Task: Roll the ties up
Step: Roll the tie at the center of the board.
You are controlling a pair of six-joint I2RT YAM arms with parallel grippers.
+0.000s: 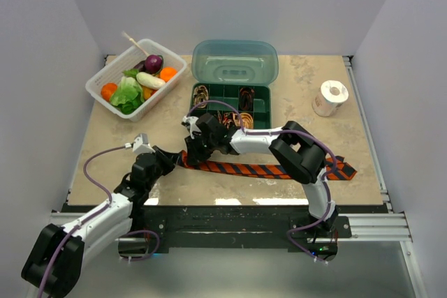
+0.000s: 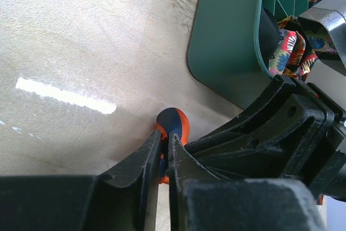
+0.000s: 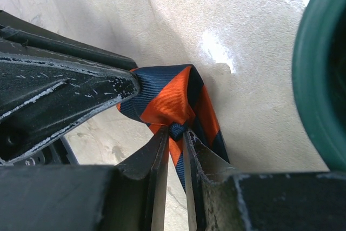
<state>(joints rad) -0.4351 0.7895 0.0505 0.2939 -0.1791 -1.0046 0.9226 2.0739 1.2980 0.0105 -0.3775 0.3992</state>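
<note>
An orange-red tie with navy stripes (image 1: 265,169) lies flat across the front of the table, its far end at the right. Its left end is bunched into a small fold (image 2: 174,123). My left gripper (image 1: 176,158) is shut on that fold, and the fabric shows between its tips (image 2: 164,140). My right gripper (image 1: 190,146) meets it from behind and is pinched on the same fold (image 3: 177,132), with the striped cloth (image 3: 172,97) bulging above its tips. Small patterned coils of tie (image 2: 289,51) sit in the green compartment box (image 1: 260,94).
The box's teal lid (image 1: 235,62) stands open behind it. A white basket (image 1: 98,82) of toy vegetables is at the back left, and a white tape roll (image 1: 330,97) at the back right. The box wall (image 3: 319,74) lies close to both grippers.
</note>
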